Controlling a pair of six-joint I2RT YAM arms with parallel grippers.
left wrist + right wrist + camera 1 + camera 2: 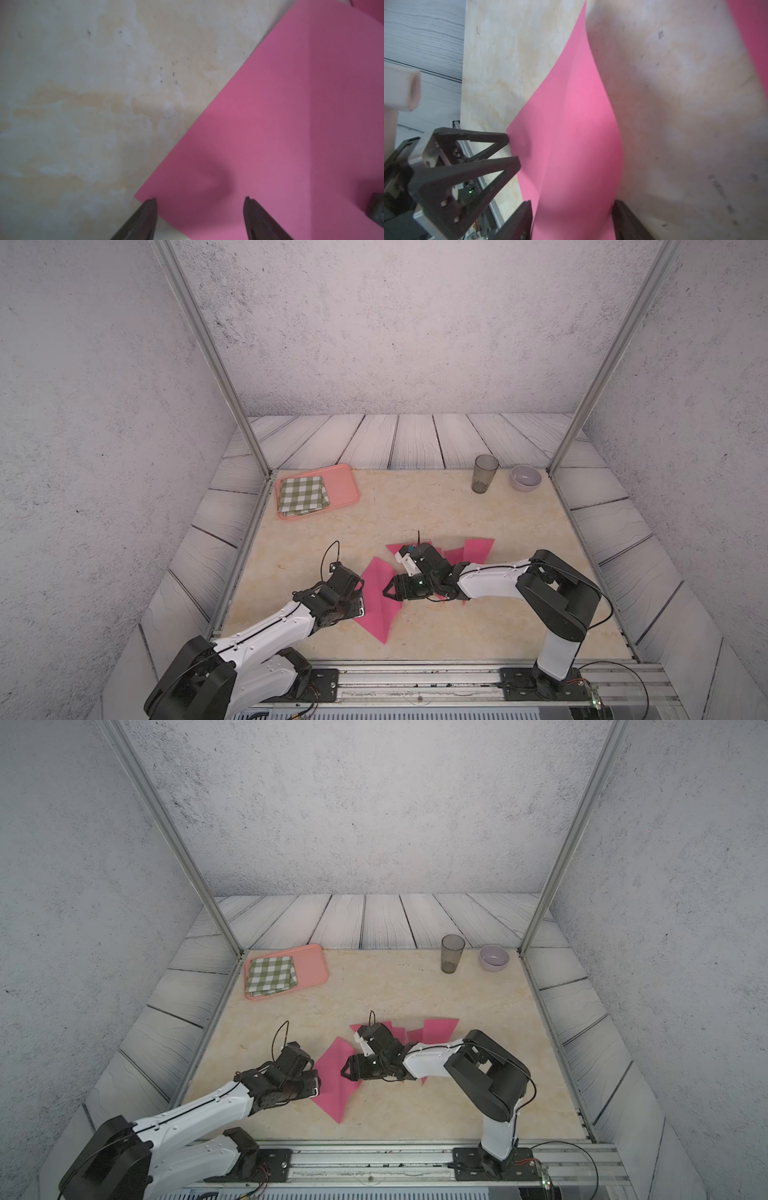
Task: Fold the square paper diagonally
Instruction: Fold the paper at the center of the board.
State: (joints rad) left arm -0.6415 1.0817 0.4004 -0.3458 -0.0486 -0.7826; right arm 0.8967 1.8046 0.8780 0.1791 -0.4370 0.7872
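Marbled tabletop carries pink paper, left gripper spread at its corner, right gripper spread astride its bulge.

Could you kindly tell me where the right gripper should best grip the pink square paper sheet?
Likely the pink paper sheet's bowed-up flap between the right gripper's open fingers, approached from the right: there it lifts off the beige table.

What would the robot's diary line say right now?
pink paper: creased, bowed up | left end effector: open, at paper corner | right end effector: open, astride paper
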